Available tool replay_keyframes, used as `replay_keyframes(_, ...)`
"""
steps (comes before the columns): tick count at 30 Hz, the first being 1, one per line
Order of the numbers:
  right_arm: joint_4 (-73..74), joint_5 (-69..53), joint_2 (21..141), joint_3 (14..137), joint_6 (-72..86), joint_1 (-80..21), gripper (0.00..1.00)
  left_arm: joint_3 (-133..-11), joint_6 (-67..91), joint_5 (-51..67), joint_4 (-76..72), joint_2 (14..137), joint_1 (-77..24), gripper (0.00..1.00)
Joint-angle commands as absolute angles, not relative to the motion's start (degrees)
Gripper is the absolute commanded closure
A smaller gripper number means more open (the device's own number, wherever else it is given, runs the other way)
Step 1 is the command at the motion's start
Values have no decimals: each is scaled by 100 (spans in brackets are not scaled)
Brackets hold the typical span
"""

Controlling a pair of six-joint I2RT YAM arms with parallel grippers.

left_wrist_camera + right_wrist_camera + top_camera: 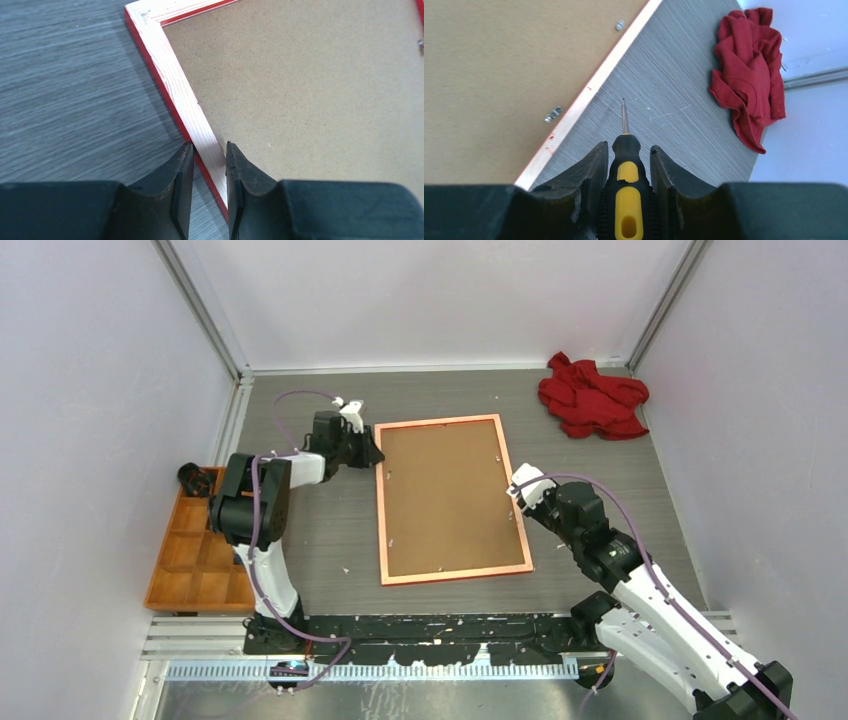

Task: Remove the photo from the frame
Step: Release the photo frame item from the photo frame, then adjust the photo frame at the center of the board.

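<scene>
Two grippers are flanking the frame (455, 573), which is lying face down mid-table (330, 530), brown backing board (447, 498) up. The left gripper (209, 147) is pinching its left rim near the far corner. The right gripper (626, 150) is clasping a screwdriver (626, 172) just right of the right rim.

I am pinching the frame (172, 82) rim between my left fingers (181, 172); it is lying on the table (65, 100), brown backing board (310, 100) showing.
</scene>
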State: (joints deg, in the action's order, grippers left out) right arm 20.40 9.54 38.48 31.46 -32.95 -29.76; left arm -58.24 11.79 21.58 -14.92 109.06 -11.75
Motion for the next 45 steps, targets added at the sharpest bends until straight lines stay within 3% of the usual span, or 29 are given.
replay_keyframes(1,1260,1551,3943,3033,-3454,-2955,99,-5930,1470,3274,-1397,10695,-912,76)
replay_keyframes(9,1161,1602,4005,2956,-3528,-2960,99,-6892,794,2899,-161,10245,-896,39)
replay_keyframes(12,1160,1608,3981,2944,-3542,-2954,99,-7504,169,2704,625,10403,-896,21)
replay_keyframes(15,1151,1654,3997,2944,-3551,-2960,99,-8364,-714,2921,1389,10760,-905,12)
replay_keyframes(24,1159,1714,4002,2944,-3560,-2910,99,-10567,-3180,3647,3666,11913,-1024,7)
replay_keyframes(32,1213,1670,3992,2953,-3542,-2865,99,-11763,-3685,3160,4177,12903,-1242,9)
replay_keyframes(45,1295,1556,3814,2927,-3581,-2849,99,-12488,-4109,2471,4546,13745,-1389,10)
